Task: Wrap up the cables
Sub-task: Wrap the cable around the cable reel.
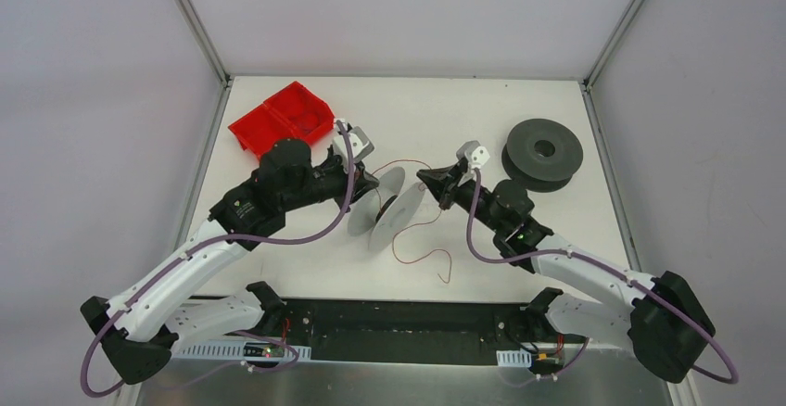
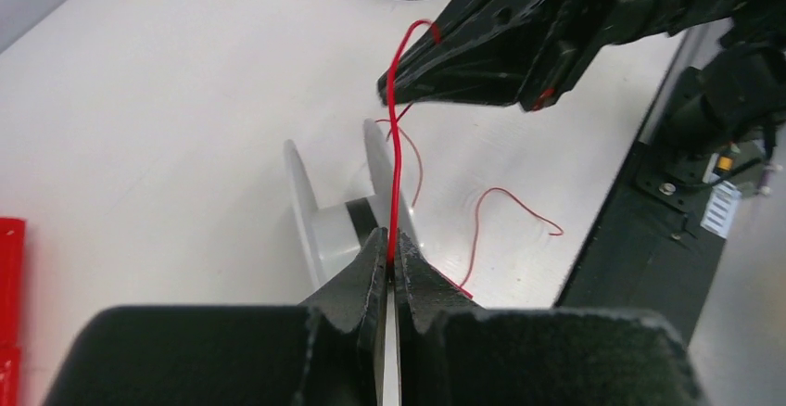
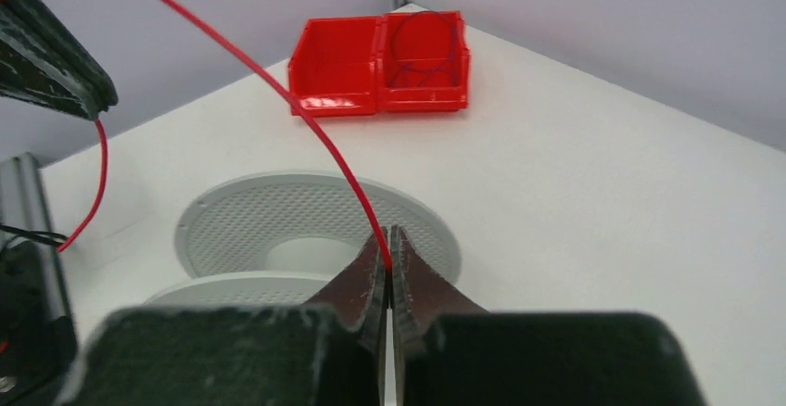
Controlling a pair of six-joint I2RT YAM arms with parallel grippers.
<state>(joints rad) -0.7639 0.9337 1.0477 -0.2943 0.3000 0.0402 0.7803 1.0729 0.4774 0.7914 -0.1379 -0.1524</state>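
Note:
A thin red cable spans between my two grippers above a light grey spool lying tilted on the table. My left gripper is shut on the cable, which rises from its tips to the right gripper. My right gripper is also shut on the cable, which arcs up and left toward the left gripper. The loose end of the cable curls on the table in front of the spool. A thin dark cable lies coiled in the red bin.
A dark grey spool stands at the back right of the table. The red bin sits at the back left, behind the left arm. The black base rail runs along the near edge.

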